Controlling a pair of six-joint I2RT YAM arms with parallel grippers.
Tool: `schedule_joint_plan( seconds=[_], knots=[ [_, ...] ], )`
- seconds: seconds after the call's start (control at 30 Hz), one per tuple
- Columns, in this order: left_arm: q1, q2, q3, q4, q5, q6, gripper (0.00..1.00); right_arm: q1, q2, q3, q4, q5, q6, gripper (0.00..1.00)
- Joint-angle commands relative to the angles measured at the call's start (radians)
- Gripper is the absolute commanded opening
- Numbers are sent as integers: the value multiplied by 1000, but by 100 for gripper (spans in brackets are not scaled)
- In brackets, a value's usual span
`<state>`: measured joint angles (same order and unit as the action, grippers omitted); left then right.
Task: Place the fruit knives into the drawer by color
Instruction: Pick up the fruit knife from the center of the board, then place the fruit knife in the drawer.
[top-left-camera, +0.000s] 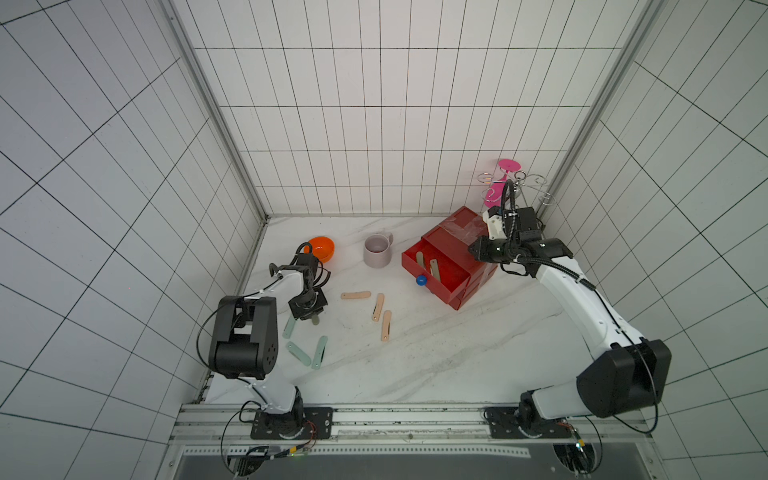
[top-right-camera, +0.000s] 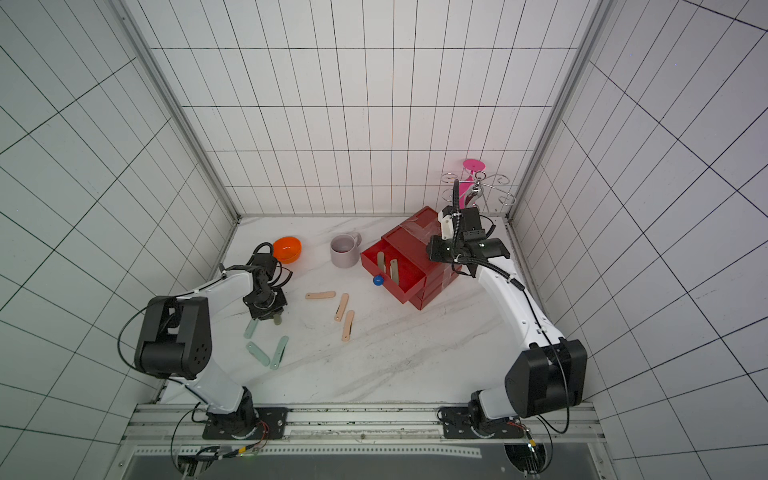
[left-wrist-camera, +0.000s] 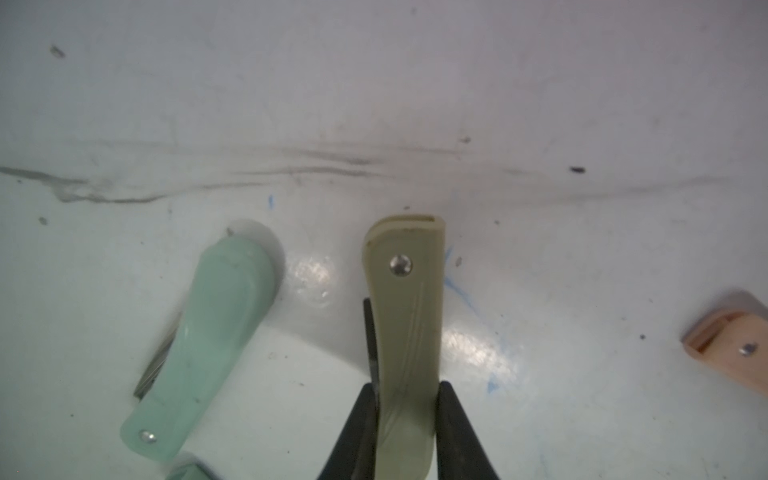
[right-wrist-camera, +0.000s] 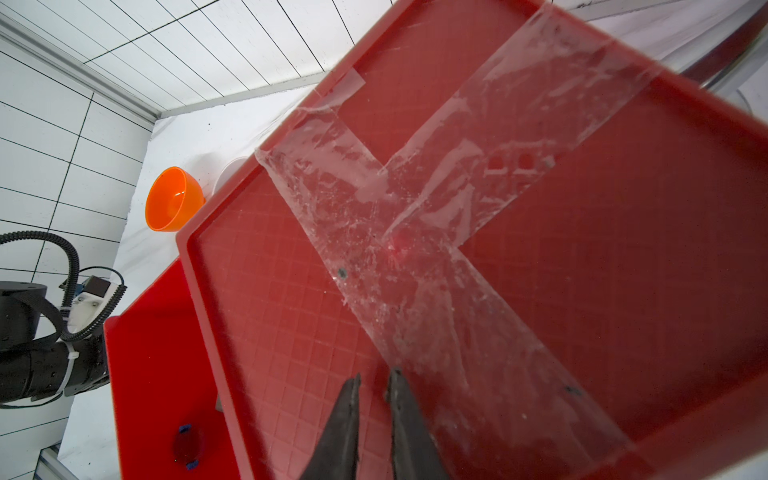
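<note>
Drawer: red three-tier chest, askew near the surface's far right corner, clear tape crossed on its top. The top tier is pulled out, its blue knob facing the middle of the surface.
Right gripper: over the taped top, jaws almost together with a thin gap and nothing between them. Whether the tips touch the top cannot be told.
Left gripper: near the left edge, clenched on an olive-grey knife whose free end sticks out roughly parallel to the surface.
Mug: pale mauve, by the middle of the far edge.
Bowl: orange, toward the far left corner.
Olive-grey pair: side by side inside the top tier.
Peach-pink knives: three, mid-surface, between the left gripper and the chest.
Mint knives: three, near the left edge, one just beside the held knife.
</note>
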<state>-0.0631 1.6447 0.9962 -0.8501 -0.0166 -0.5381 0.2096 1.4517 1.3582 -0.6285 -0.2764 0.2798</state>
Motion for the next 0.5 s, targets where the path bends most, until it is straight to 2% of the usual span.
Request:
schedule_joint_plan(
  seconds=[0.0,0.47],
  knots=[
    [-28,-79,-14,-7,2,-15,25,-4,59,-88,-225,40,1,17],
    [-167,-259,-41,-32,46,-102,26,-1,37,-87,-252,52,25,17]
  ],
)
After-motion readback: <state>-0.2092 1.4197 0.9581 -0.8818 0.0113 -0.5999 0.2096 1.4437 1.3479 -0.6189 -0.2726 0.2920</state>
